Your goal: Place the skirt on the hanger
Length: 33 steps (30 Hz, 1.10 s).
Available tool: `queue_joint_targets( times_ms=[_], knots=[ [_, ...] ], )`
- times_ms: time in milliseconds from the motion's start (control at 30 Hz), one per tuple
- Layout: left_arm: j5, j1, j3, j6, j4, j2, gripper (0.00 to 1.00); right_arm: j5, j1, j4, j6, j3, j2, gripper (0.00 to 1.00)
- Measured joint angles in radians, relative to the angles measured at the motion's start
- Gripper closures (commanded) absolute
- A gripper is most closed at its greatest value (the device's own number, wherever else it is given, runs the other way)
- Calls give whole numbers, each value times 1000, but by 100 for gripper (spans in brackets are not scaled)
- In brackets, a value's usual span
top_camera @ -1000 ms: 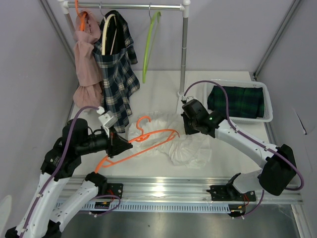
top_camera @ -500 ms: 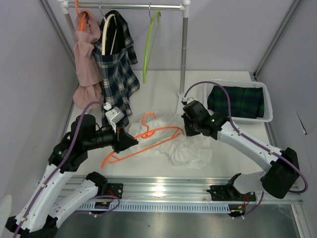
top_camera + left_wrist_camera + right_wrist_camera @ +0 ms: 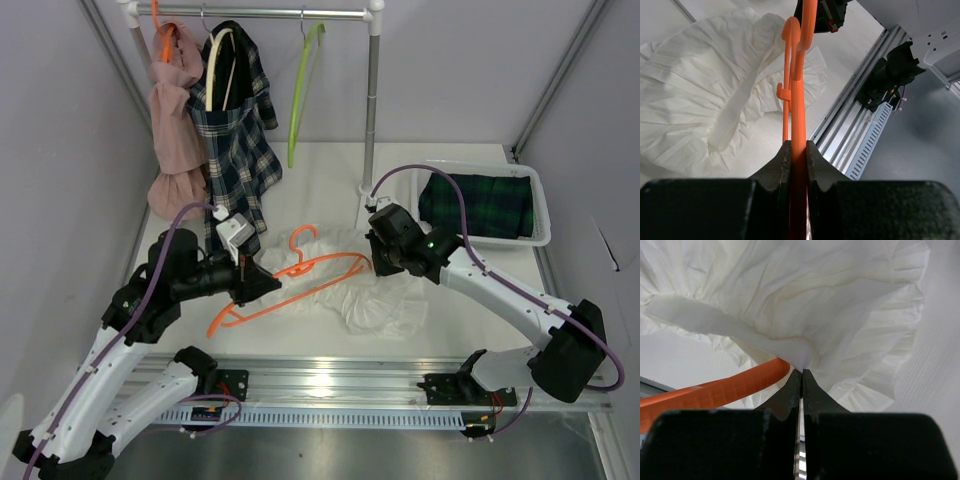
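Note:
A white pleated skirt (image 3: 385, 300) lies crumpled on the table's middle; it also shows in the left wrist view (image 3: 700, 100) and the right wrist view (image 3: 830, 305). My left gripper (image 3: 262, 284) is shut on the orange hanger (image 3: 300, 290), holding it just above the skirt, hook toward the back. In the left wrist view the hanger bar (image 3: 798, 100) runs straight out between the jaws. My right gripper (image 3: 378, 262) is shut on the skirt's waistband edge (image 3: 800, 352), right by the hanger's right tip (image 3: 730, 385).
A clothes rail (image 3: 270, 13) at the back holds a pink garment (image 3: 175, 120), a plaid skirt (image 3: 235, 140) and an empty green hanger (image 3: 303, 90). A white basket (image 3: 545, 215) with a dark plaid garment (image 3: 475, 205) stands at the right. A metal rail (image 3: 380, 380) edges the table front.
My left arm has carried the hanger slightly to the right, over the skirt. My right gripper has lifted slightly with the waistband pinched.

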Motion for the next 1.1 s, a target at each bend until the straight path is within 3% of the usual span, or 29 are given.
queue_joint_targets(
  times_ms=[467,800,1100],
  knots=[
    [-53,-56,-35,-2,31,75,100,6,13,-21,-1,16,-11,98],
    [-93,-60,47,3,44,138,100,22,37,-34,-2,19,-27,98],
    [-41,-66,51,10,66,176,100,40,45,-50,-2,18,-38,97]
  ],
)
